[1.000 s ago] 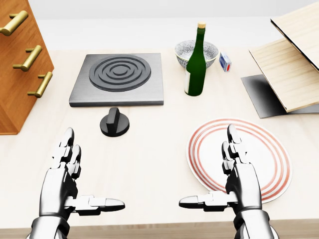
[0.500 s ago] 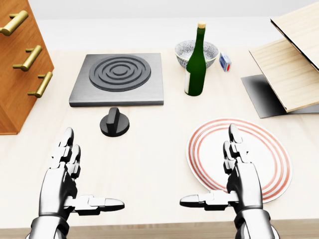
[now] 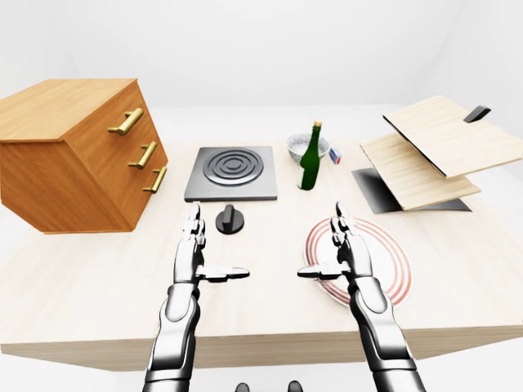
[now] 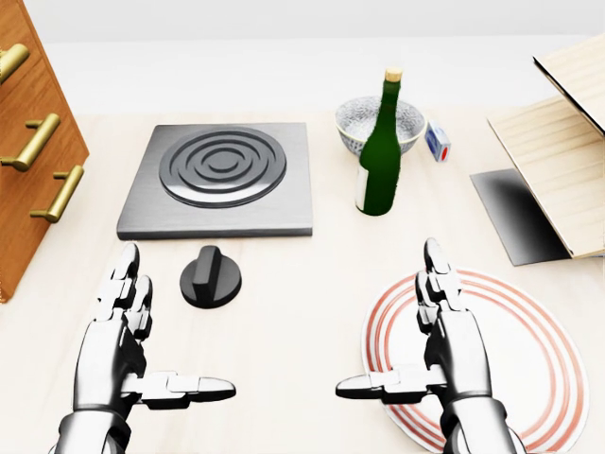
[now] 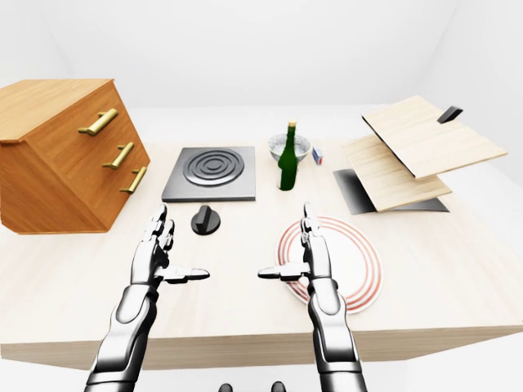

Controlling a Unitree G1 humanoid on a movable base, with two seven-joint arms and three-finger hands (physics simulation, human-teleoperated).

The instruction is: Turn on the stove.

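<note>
— Head view first: where is the control?

— A round black stove knob (image 4: 211, 278) with a raised bar grip sits on the pale wooden bench (image 4: 293, 312), just below the near edge of the grey square hotplate with concentric rings (image 4: 219, 178), toward the bench's left half.

— What could go wrong?

— The knob looks free-standing, so a sideways push might slide it instead of turning it. A wide reach could tip the tall green glass bottle (image 4: 380, 151).

— And the hands?

— The silver left hand (image 4: 128, 345) hovers spread open, holding nothing, just left of the knob. The silver right hand (image 4: 444, 345) is equally splayed and empty above the red-ringed white plate (image 4: 529, 359).
</note>
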